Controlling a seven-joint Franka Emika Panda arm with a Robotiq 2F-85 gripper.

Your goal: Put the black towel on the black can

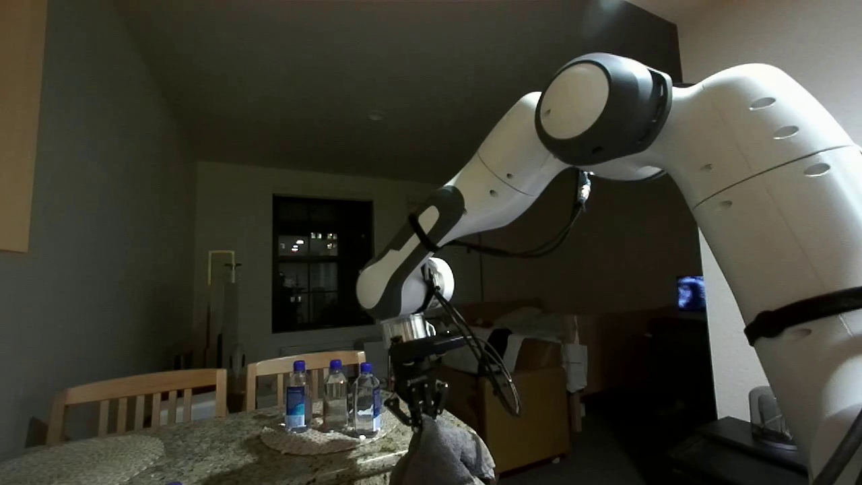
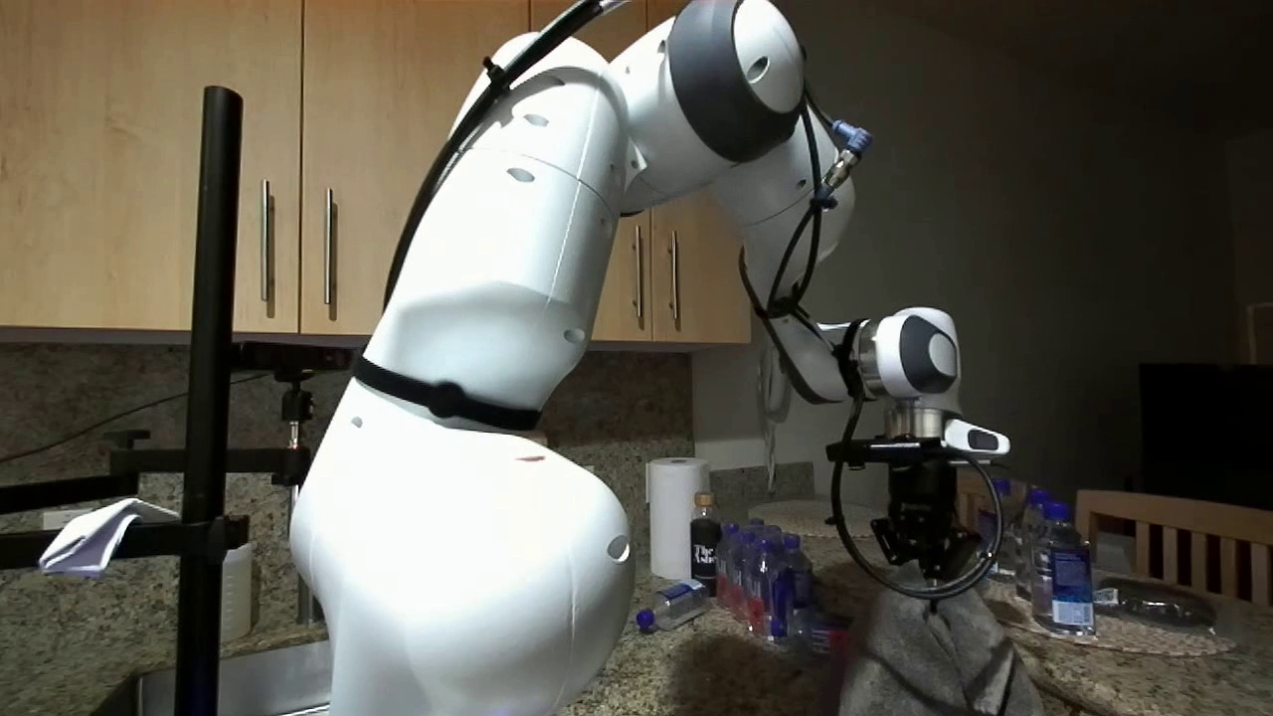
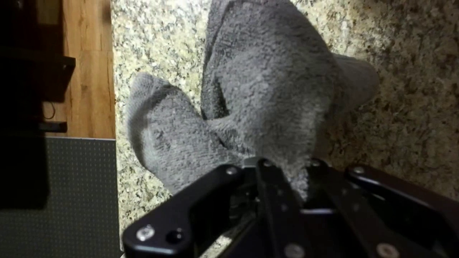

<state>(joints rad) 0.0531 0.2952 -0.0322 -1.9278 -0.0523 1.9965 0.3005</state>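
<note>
Below everything lies the speckled bench (image 3: pixel 405 89), and over it, in the wrist view, we see the towel (image 3: pixel 272 71). The task calls it black, but to us it looks grey; a black can we do not find in any view. The towel hangs under the gripper (image 3: pixel 291 166), which is closed on a bunched fold (image 3: pixel 296 177) at the top. The towel's lower end is cut off in both exterior views, so we cannot tell whether it touches the bench. We judge that the towel is light, soft and rather thick, with a rough pile that should not slip easily, and nothing in it can break. Because it is limp, it will probably swing behind each movement, so we advise slow moves. For holding, the best place is, in our opinion, this fold, pinched deep, so that several layers come together and the rest falls evenly around.
</note>
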